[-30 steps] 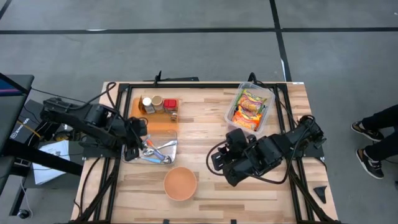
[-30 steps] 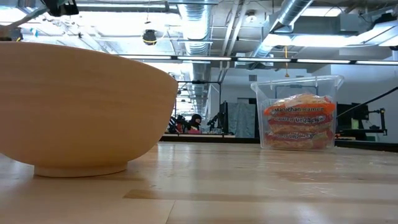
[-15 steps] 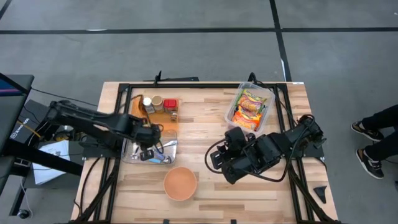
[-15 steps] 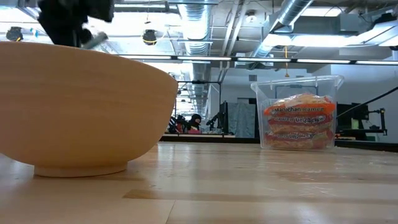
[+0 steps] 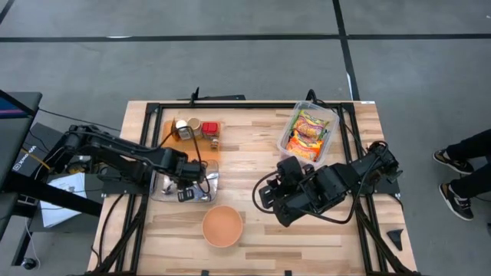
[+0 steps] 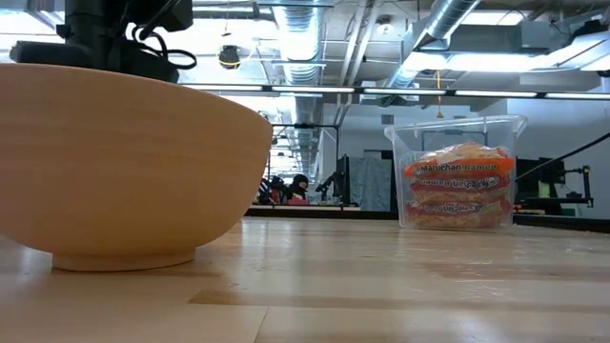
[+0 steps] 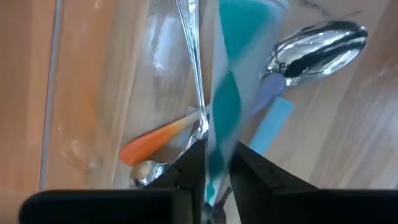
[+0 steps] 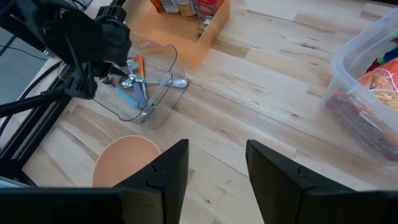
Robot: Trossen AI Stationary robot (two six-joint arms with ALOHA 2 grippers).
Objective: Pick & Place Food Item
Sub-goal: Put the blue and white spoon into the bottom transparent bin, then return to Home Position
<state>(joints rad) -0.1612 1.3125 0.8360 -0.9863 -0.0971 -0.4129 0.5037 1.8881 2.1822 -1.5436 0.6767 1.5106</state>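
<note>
**Wooden table, left arm down in the cutlery tray**

Your left arm stretches across to the clear tray [image 5: 201,184], and the left gripper [image 7: 214,163] points down into it. Its fingers [image 7: 193,165] stand narrowly apart around a teal handle [image 7: 227,93]; whether they grip it, you cannot tell. Your right gripper [image 8: 214,163] waits half-spread, empty, near the noodle tub [image 5: 308,132], right of the bowl [image 5: 222,225].

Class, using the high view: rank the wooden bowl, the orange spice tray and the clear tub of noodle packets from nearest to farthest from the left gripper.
Measured from the left gripper, which is over the clear utensil bin:
1. Orange spice tray, toward the back.
2. Wooden bowl, near the table's front edge, only slightly farther.
3. Clear tub of noodle packets, far right, at the back.
</note>
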